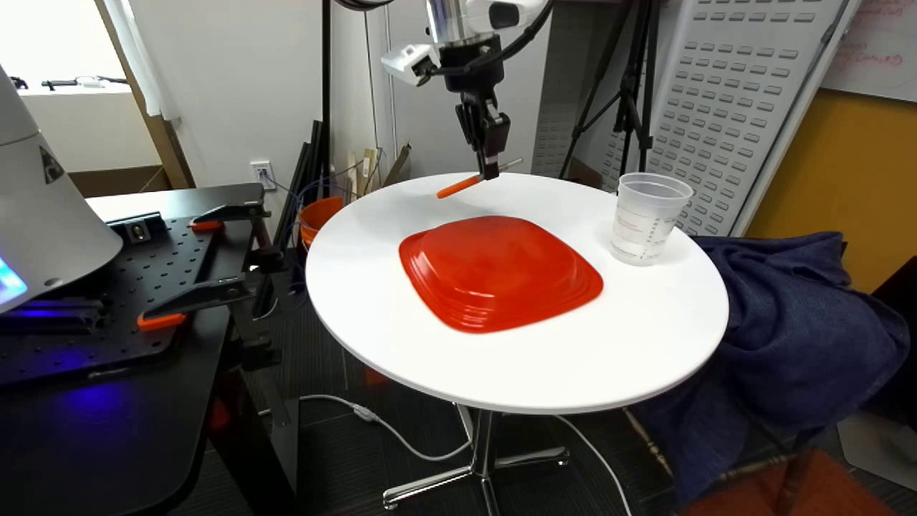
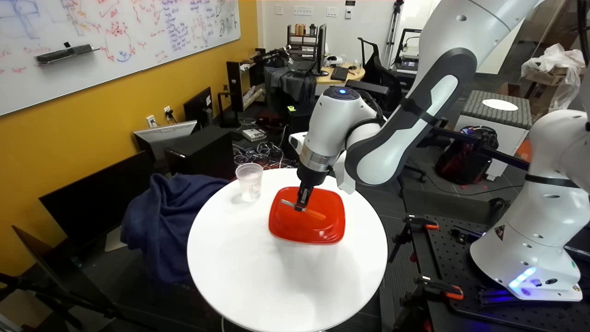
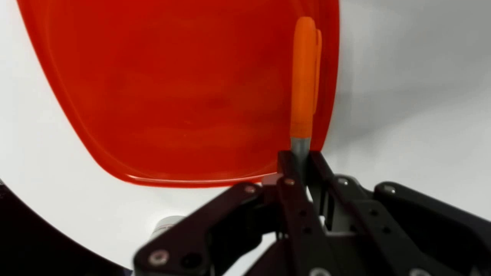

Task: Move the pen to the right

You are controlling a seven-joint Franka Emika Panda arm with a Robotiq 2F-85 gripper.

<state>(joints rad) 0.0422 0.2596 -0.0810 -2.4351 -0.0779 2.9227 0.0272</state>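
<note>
The pen has an orange cap and a grey barrel. It shows in both exterior views (image 1: pixel 458 188) (image 2: pixel 315 214) and in the wrist view (image 3: pixel 303 80). My gripper (image 1: pixel 490 170) is shut on the grey barrel near the cap. The fingertips also show in an exterior view (image 2: pixel 300 208) and in the wrist view (image 3: pixel 300 159). The pen is held about level in the air above the white round table (image 1: pixel 516 369). In the wrist view its cap lies over an edge of the red plate. Part of the grey barrel is hidden between the fingers.
A large red squarish plate (image 1: pixel 501 265) (image 2: pixel 304 226) lies on the table below the pen. A clear plastic cup (image 1: pixel 645 222) (image 2: pixel 249 182) stands near the table's edge. A dark blue cloth (image 1: pixel 795 344) hangs on a chair beside the table.
</note>
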